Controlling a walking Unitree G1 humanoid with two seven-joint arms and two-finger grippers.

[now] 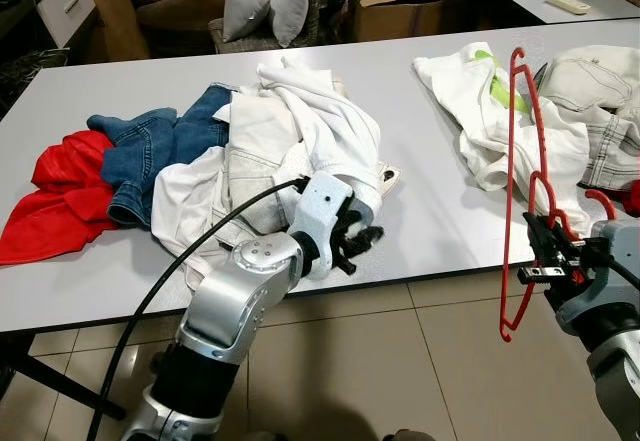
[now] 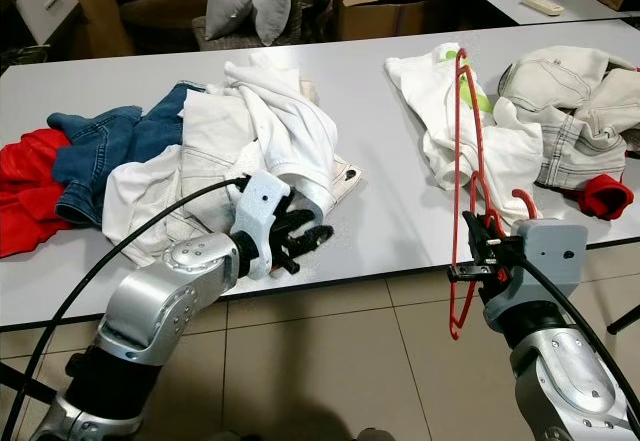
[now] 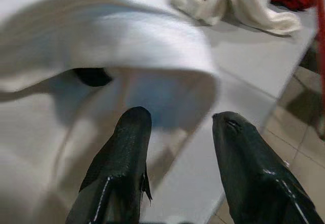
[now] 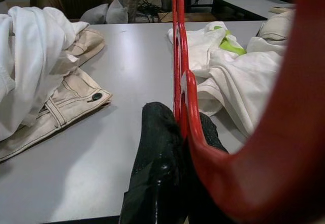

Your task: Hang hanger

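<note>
Left eye view: we saw the red hanger [image 1: 522, 176] standing upright at 3 o'clock, off the counter [image 1: 430, 151] front edge, pinched by the right end effector [image 1: 545, 251].
Left end effector [image 1: 358, 241]: it sat at 6 o'clock against the white trousers [image 1: 300, 151] heaped mid-counter.
Other laundry: jeans [image 1: 150, 151] and a red garment [image 1: 55, 196] lay at 9 o'clock, a white shirt [image 1: 490, 111] at 2 o'clock.
Right eye view: we noted a pale jacket [image 2: 570, 101] at 2 o'clock, behind the hanger.
Left wrist view: its fingers [image 3: 122, 168] were spread, empty, just under a white fabric fold.
Right wrist view: its fingers [image 4: 157, 158] were pressed on the hanger's red bar, trousers at 9 o'clock.
</note>
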